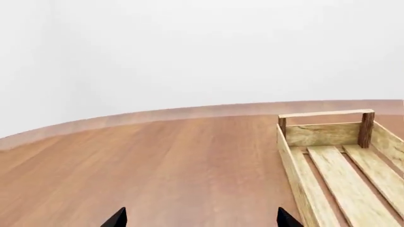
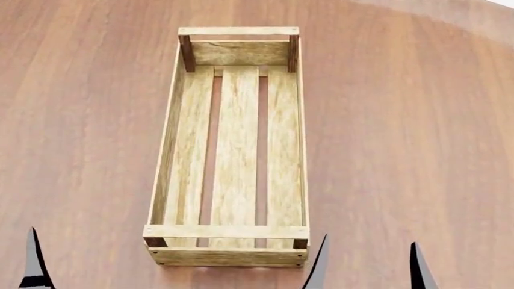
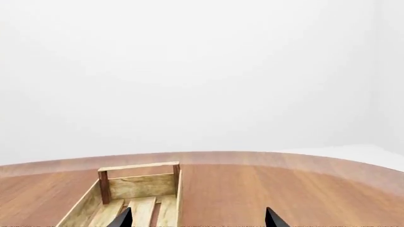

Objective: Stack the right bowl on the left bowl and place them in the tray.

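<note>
Looking at all three views, you have no bowls visible; only the tray (image 2: 233, 144) on the wooden table (image 2: 418, 150), its long axis running straight away from the grippers. It lies ahead and between both arms, its near right corner just beside the right gripper (image 2: 365, 268); the left gripper (image 1: 200, 218) sits farther off. Both grippers' jaws are spread wide, holding and touching nothing.

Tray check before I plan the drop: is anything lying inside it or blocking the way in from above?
No. The tray shows only its three bare slats, and nothing visible stands over its open top. No bowl appears in any view.
</note>
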Tool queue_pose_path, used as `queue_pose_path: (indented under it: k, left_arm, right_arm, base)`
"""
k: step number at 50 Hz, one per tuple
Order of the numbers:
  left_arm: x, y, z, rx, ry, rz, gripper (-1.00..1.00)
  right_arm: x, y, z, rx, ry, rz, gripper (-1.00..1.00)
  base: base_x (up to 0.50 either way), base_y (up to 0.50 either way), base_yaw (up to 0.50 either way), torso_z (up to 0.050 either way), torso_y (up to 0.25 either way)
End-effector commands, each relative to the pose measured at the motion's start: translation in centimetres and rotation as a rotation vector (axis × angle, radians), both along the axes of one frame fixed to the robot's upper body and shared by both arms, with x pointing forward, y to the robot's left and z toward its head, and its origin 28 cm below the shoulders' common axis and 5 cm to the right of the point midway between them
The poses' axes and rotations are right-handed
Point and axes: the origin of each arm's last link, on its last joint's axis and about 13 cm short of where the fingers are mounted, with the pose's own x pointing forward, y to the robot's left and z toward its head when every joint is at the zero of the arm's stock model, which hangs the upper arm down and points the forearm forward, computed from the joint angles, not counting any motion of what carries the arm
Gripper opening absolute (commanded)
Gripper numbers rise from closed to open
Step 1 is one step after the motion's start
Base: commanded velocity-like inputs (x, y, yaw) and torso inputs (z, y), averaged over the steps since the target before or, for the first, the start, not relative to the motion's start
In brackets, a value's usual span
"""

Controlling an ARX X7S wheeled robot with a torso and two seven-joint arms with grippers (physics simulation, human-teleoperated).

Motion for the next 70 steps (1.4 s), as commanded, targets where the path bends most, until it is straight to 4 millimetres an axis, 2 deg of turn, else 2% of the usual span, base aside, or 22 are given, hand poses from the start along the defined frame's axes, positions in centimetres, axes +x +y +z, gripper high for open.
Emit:
queue_pose_path:
  k: [1,9,24,44,70]
  left_arm:
    - [-0.7,2.5,0.7,-0.019,0.093,0.056,1.0]
    - [-0.8,3.0,0.3,-0.008,0.137,0.05,1.0]
    - [-0.7,5.3,-0.1,-0.147,0.284,0.057,1.0]
    - [-0.4,5.8,-0.6,-0.286,0.382,0.055,1.0]
    - [-0.6,5.3,-1.6,-0.383,0.506,0.015,1.0]
  right_arm:
    - [0.1,0.0,0.1,-0.016,-0.007,0.003,1.0]
    - [0.0,0.1,0.2,-0.019,-0.008,0.006,1.0]
    - [0.2,0.0,-0.1,-0.015,0.003,0.004,1.0]
    - [0.2,0.1,-0.4,-0.009,0.027,-0.007,1.0]
    - [0.2,0.2,-0.7,-0.007,0.04,-0.01,1.0]
  base:
    - [0.0,0.0,0.0,0.0,0.0]
    - [0.0,0.0,0.0,0.0,0.0]
    - [0.0,0.0,0.0,0.0,0.0]
    - [0.0,0.0,0.0,0.0,0.0]
    - [0.0,0.0,0.0,0.0,0.0]
